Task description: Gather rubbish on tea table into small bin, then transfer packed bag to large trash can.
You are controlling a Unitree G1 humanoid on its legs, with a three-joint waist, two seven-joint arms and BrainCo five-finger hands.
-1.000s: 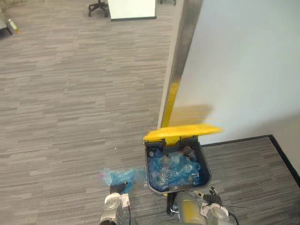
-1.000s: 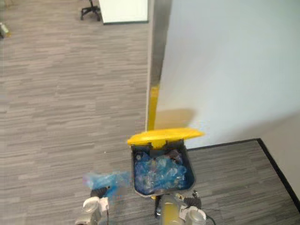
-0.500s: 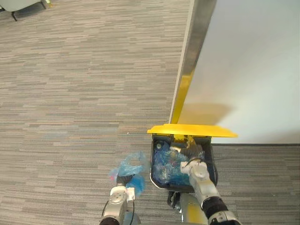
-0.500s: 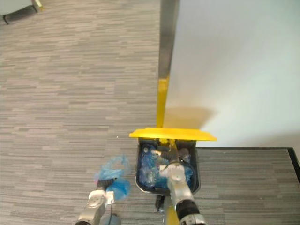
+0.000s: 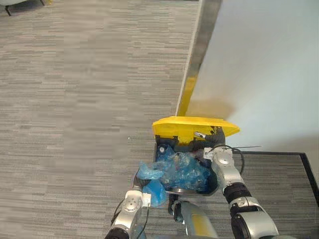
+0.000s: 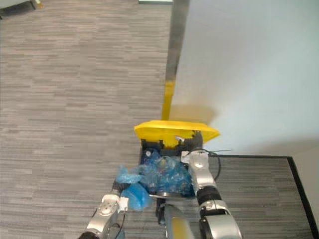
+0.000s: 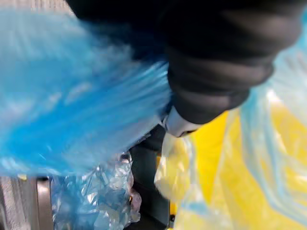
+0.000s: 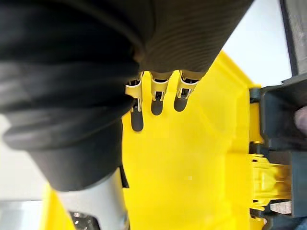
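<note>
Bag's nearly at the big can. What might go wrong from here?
The yellow lid stands open, with straight fingers of the right hand at its inner face; it may slip and drop shut. The blue bag at the left hand sits partly outside the trash can, so it may fall to the floor. Heaped blue bags leave little room.

Left wrist view: the bag (image 7: 72, 96) is a blue blur at close range, its contents unreadable. It wraps my left hand (image 7: 216, 62), so I cannot read the grip. Right wrist view: on my right hand (image 8: 192, 38), the dark cover hides all but the ends of the fingers (image 8: 159, 86). The lid (image 8: 192, 158) is cut off by the frame. Eye views: the rubbish (image 5: 187, 169) in the can (image 5: 215, 180) is too small to sort.
</note>
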